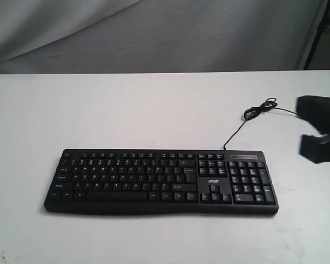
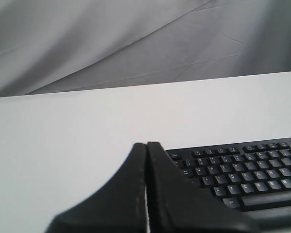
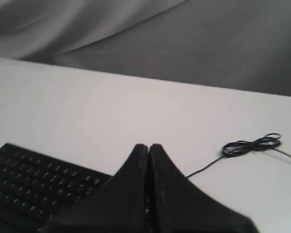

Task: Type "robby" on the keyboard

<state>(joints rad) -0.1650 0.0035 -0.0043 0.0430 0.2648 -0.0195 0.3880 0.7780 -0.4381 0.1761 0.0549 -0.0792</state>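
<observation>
Exterior view: the keyboard lies flat on the white table, about mid-table; its cable runs from the back right to a small coil
Left gripper: clenched, empty; the keyboard's left end is close by
Right gripper: clenched, empty; to the right of both the keyboard's right end and the coil

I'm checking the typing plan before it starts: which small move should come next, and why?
Probably ease the left gripper, its fingers shut into one tip, over the keyboard toward the left half, where R should lie. It sits off that end, touching no key; the right gripper is off the number-pad end, by the cable.
</observation>
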